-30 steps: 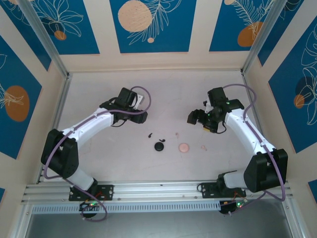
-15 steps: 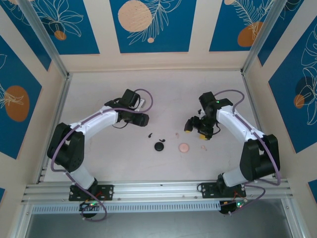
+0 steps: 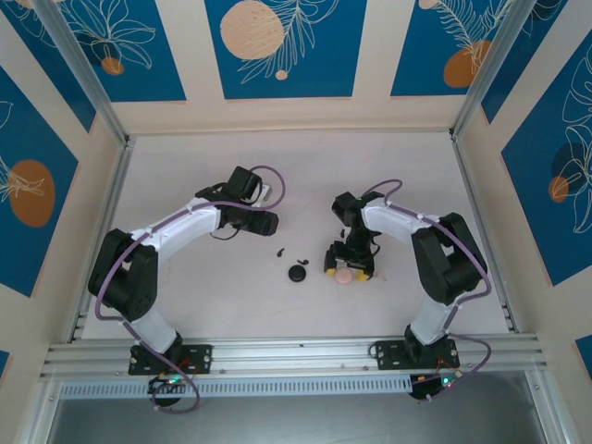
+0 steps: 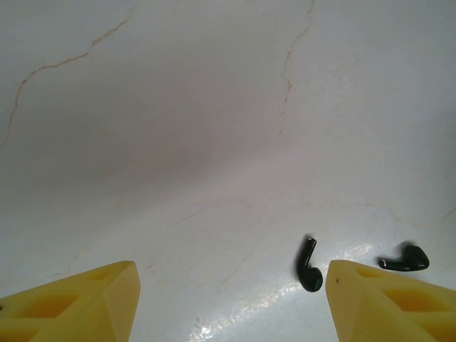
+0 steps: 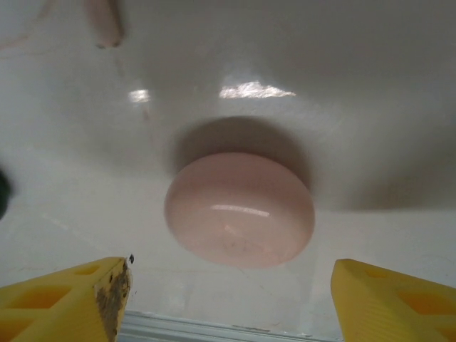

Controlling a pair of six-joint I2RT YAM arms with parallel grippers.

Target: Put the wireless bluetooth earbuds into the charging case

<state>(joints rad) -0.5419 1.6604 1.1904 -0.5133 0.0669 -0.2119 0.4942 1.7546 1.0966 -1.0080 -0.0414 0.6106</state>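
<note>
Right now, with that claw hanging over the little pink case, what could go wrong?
The pink case is smooth and domed; if the right claw closes off-centre, it could squirt out sideways. A pink earbud lies near, so a sliding case might knock it away. The left claw hovers by a tiny black earbud, easily nudged.

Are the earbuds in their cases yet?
Not yet, nothing looks done. Two black earbuds and a pink earbud lie loose on the table. The right pincer is open by the pink case; the left pincer is open, empty. Those buds need putting in.
</note>
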